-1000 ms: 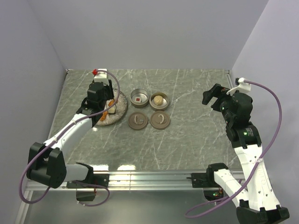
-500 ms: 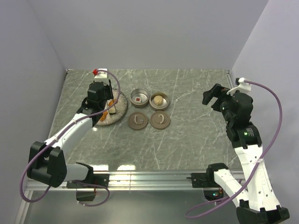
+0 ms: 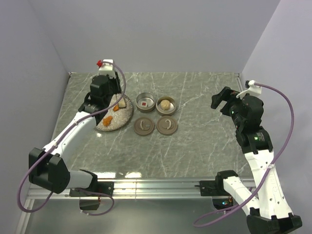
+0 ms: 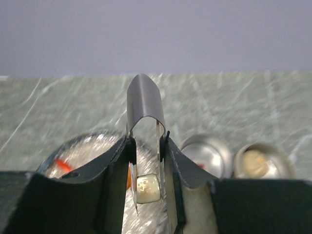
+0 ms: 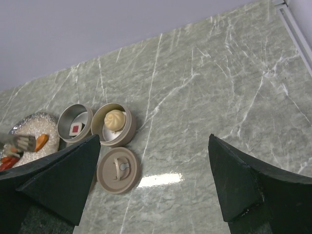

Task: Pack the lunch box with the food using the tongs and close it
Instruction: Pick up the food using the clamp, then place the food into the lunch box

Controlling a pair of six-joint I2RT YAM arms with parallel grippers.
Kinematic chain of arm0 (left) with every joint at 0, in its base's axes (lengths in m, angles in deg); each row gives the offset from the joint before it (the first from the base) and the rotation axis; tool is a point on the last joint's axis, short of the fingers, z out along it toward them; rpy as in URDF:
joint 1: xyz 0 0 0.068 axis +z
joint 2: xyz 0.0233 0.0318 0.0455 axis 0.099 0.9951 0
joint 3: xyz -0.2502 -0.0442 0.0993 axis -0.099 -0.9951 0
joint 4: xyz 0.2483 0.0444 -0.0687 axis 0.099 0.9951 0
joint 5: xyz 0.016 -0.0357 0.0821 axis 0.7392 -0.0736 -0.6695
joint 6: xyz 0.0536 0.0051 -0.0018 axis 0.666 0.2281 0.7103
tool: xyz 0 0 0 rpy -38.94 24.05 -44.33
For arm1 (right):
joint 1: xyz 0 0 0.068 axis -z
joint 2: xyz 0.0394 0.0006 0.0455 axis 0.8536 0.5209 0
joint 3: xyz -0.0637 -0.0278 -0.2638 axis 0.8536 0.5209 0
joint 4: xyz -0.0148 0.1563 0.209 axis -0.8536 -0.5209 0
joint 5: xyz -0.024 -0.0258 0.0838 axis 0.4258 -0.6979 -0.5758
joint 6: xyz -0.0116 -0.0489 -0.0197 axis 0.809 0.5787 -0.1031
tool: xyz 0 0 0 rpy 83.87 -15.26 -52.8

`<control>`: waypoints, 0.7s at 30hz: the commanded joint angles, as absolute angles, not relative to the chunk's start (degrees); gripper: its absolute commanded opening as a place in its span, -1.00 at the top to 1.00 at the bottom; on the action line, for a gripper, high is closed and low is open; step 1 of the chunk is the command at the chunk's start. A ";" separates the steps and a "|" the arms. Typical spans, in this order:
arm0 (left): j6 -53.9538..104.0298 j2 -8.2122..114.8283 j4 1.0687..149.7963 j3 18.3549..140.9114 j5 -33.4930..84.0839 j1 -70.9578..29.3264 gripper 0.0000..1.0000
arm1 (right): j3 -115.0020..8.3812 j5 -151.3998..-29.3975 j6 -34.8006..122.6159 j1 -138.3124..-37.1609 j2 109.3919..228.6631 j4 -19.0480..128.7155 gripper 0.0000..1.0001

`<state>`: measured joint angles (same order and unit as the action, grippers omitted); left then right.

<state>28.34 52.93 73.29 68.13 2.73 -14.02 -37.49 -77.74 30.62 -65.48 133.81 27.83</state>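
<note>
Over on the left side of the table, the left gripper [image 4: 146, 157] has come up and back off the speckled plate [image 3: 128, 112]; a second ago it was pressed low over the food, and now it rides higher with more of the plate showing beneath it. Its fingers have squeezed in a touch during that lift and are clamped on the two arms of the tongs [image 4: 145, 105], whose bent spring end sticks up between them. Look at the wrist view: a white piece [image 4: 147, 189] sits right between the tong arms, and it looks pinched, though the tips are blurred, so I can't swear it is clear of the plate. That reads as a fresh pick, the third bite heading for the box. Two orange pieces [image 3: 107, 119] are left on the plate, with a red bit at its edge in the right wrist view. Just beside the plate stand the two open tins: the left tin [image 3: 146, 102] already has a small red square in it, the right tin [image 3: 166, 104] a pale bun. Both lids [image 3: 144, 126] lie flat on the table in front of them, so closing is a long way off. The right gripper [image 3: 222, 99] hasn't budged, hanging well apart on the far right, jaws spread wide and empty. Judging by this, the carry across to a tin comes next, and a loose pinch could drop the piece.
</note>
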 commanded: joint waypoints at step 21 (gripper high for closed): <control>27.12 73.96 72.97 93.86 2.62 -26.57 0.54 | -37.18 -73.97 32.00 -65.64 130.05 28.10 -0.96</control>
